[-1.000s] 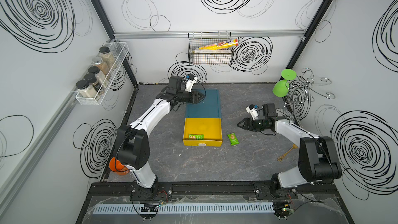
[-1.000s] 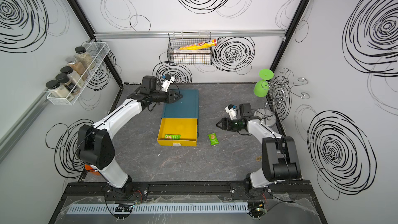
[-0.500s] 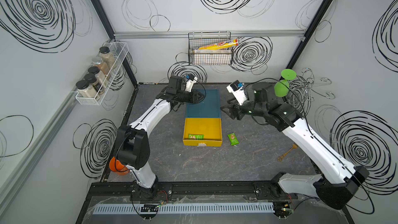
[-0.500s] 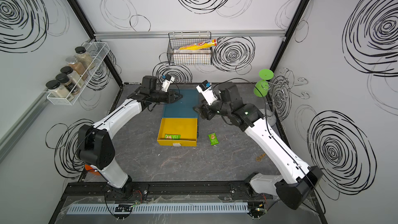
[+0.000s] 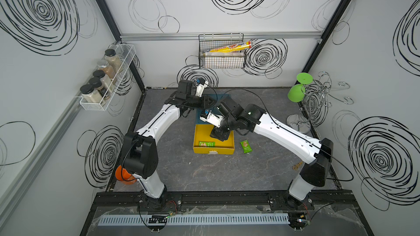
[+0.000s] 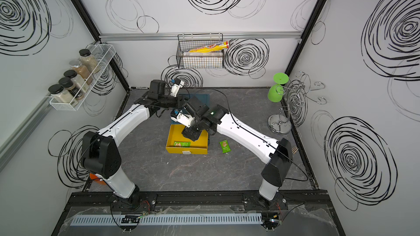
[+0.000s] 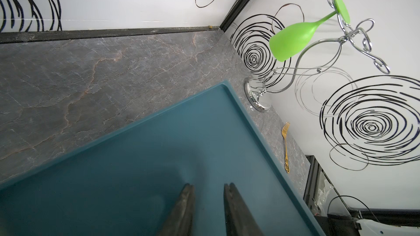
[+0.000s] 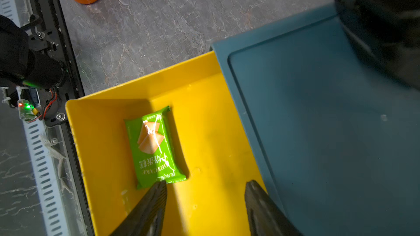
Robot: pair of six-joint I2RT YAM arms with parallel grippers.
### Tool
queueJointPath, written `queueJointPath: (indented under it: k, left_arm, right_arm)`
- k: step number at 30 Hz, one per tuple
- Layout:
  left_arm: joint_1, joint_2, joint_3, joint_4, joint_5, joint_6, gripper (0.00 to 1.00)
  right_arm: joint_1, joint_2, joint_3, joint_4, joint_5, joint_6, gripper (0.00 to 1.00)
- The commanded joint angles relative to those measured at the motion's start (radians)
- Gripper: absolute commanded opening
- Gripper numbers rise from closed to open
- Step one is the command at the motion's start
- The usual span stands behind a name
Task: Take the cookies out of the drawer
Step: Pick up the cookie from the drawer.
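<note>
1 green cookie packet (image 8: pixel 155 148) lies flat on the floor of the yellow drawer (image 8: pixel 102 132), close to its front wall and toward my left, printed side up with a biscuit picture on it. A 2nd green packet (image 5: pixel 246 146) lies outside on the grey table (image 5: pixel 204 173), just beside the drawer's right front corner and not touching it. I see only these 2 packets. My right pincer (image 8: pixel 205 186) hangs over the open drawer with its 2 fingers well apart and nothing between them. The fingers are well above the packet and do not touch the wrapper. The drawer stands out of a teal case (image 7: pixel 159 155) behind it. My left pincer (image 7: pixel 209 186) is over that case's flat top, its fingers parted by a narrow gap with nothing in it, and whether they rest on the teal surface I cannot tell. Further out on the right side, a green glass (image 7: pixel 295 37) hangs upside down from a chrome rack (image 7: pixel 256 103), and a gold fork (image 7: pixel 285 146) lies by the right wall. An orange object (image 5: pixel 123 175) sits at the front left corner. On the back wall a wire basket (image 5: pixel 221 62) holds a long yellow box (image 5: pixel 229 47), and 5 spice jars (image 5: pixel 102 82) stand in a white shelf on the left wall.
</note>
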Motion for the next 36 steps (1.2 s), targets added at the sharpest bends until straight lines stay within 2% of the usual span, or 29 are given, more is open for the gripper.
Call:
queueJointPath:
  k: [1, 7, 21, 36]
  left_arm:
    - [0.016, 0.035, -0.016, -0.100, -0.060, 0.017, 0.31]
    - [0.016, 0.041, -0.022, -0.094, -0.058, 0.017, 0.32]
    - [0.016, 0.044, -0.038, -0.065, -0.046, 0.003, 0.33]
    - [0.017, 0.043, -0.043, -0.052, -0.032, -0.002, 0.33]
  right_arm:
    - [0.013, 0.043, 0.058, -0.083, -0.008, -0.059, 0.60]
    - [0.027, 0.118, 0.119, -0.179, -0.021, -0.075, 0.62]
    - [0.063, 0.172, 0.131, -0.176, -0.050, -0.099, 0.66]
    - [0.067, 0.267, 0.152, -0.168, 0.017, -0.099, 0.66]
